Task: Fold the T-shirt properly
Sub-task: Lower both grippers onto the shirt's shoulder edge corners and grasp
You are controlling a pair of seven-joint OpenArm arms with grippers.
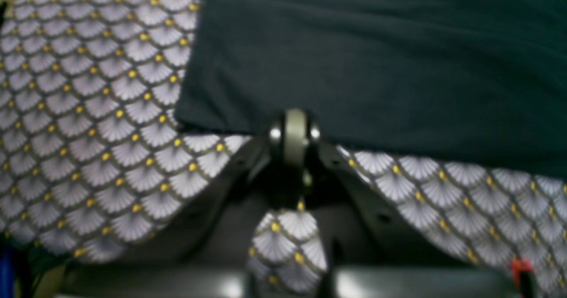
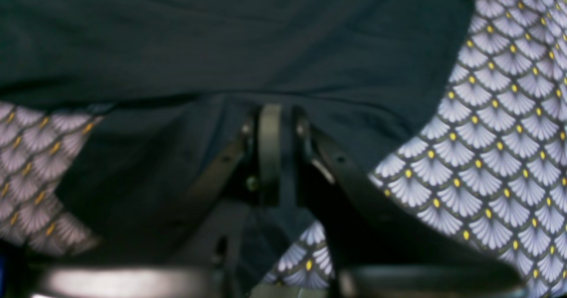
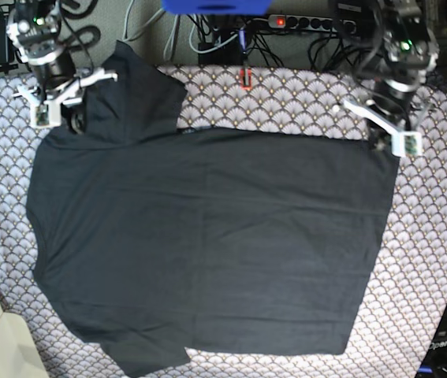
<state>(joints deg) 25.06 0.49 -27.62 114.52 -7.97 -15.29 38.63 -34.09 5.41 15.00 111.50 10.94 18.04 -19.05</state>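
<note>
The T-shirt [image 3: 207,236] lies flat and spread out on the patterned cloth [image 3: 286,94], the left claw [image 1: 294,154] is clenched on nothing above its hem corner, the right claw [image 2: 277,156] hovers over shirt fabric, and next they should probably grip it together.

Both wrist views are soft and out of focus. In the left wrist view the T-shirt [image 1: 376,59] runs off the top and right edges. In the right wrist view its folds lie below the right end effector [image 2: 279,125]. From the base view the shirt's near hem is cut by the bottom edge, and both end effectors' tips are in plain sight.
</note>
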